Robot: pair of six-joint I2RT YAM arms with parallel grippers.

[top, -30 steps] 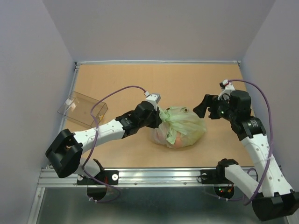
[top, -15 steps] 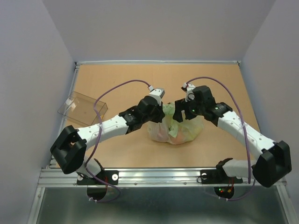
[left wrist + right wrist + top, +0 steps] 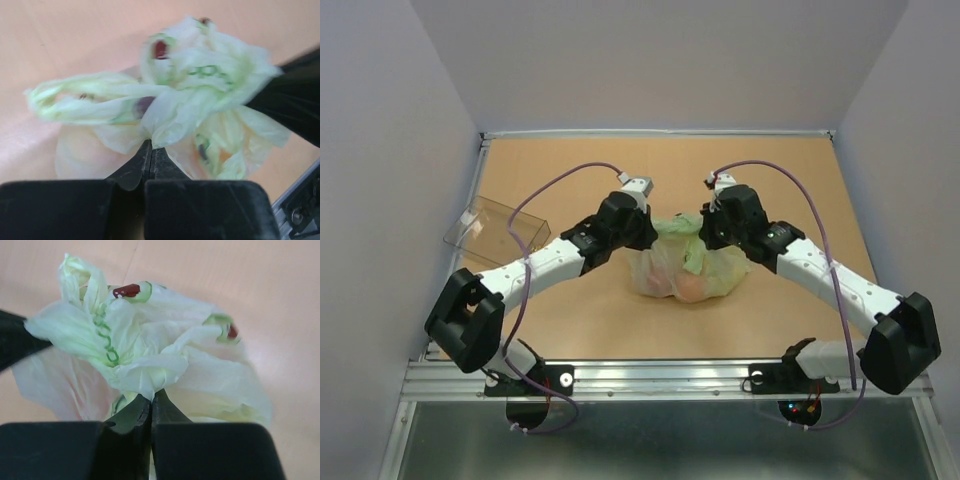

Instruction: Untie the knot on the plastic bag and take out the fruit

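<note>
Top external view: the right gripper [image 3: 705, 230], which a second ago hung with spread jaws far out on the side away from the clear rigid rectangular box [image 3: 495, 232], has swung in. It is now pressed together on the thin, translucent pale green plastic bag [image 3: 685, 268] — its wrist view shows a fold of film pinched between the fingertips. The left gripper [image 3: 648, 232] has kept its pinch on the box-facing side of the bunched knot [image 3: 676, 228]. The bag rests on the tan tabletop [image 3: 770, 180], well to the right of the box, its top drawn up between the two grips. The knot is not yet undone, and the orange-tinted fruit [image 3: 690, 290] shows through the film, still inside — a pull apart looks ready to begin.
</note>
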